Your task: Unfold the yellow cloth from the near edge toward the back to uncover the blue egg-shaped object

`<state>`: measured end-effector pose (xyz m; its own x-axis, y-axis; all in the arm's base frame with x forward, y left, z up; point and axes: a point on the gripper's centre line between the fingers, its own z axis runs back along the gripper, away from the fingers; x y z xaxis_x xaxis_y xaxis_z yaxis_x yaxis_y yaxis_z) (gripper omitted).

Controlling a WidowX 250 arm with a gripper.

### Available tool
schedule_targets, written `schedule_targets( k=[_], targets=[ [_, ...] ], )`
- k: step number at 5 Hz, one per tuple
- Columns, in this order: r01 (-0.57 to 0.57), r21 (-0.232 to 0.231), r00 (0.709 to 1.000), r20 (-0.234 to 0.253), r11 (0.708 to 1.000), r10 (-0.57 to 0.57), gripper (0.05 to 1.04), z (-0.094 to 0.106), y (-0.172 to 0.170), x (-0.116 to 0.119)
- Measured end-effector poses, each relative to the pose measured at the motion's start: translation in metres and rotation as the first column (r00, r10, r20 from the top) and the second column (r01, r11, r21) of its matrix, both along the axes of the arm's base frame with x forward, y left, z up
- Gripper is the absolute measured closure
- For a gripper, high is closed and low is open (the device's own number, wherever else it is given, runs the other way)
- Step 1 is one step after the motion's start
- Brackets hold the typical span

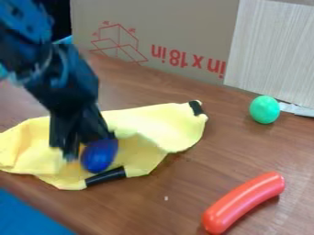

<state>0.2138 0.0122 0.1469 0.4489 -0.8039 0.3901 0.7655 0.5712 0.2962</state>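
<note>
On the table's left side: a yellow cloth (144,124) lies spread and creased, with black bands near its right end and on its near edge.
Gripper: the black gripper (83,150) hangs down over the cloth, its tip at the blue egg; how far open it is, and whether it has hold of the egg, cannot be told.
Blue egg: the blue egg (99,157) is over the cloth, near the lower black band; its long axis leans slightly, upper end right, lower end left.
Green egg: the green egg (265,109) sits at right, near the cardboard box (156,27).
Red sausage: the curved red sausage (243,202) lies at lower right, running from lower left to upper right.
</note>
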Motion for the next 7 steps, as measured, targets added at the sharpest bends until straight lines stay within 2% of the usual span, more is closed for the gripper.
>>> schedule_targets(
  k=[1,2,4,5,7],
  targets=[
    [-0.033,-0.037,0.999,0.007,0.999,0.033,1.033,0.014,0.011,0.014],
    [-0.094,-0.055,0.995,0.015,0.994,0.095,1.033,0.026,0.032,0.038],
    [-0.235,-0.074,0.972,0.005,0.969,0.236,1.033,0.038,0.079,0.090],
    [-0.284,-0.063,0.959,-0.018,0.957,0.283,1.033,0.031,0.097,0.110],
    [-0.369,-0.003,0.926,-0.085,0.929,0.367,1.033,0.002,0.136,0.142]
  ],
)
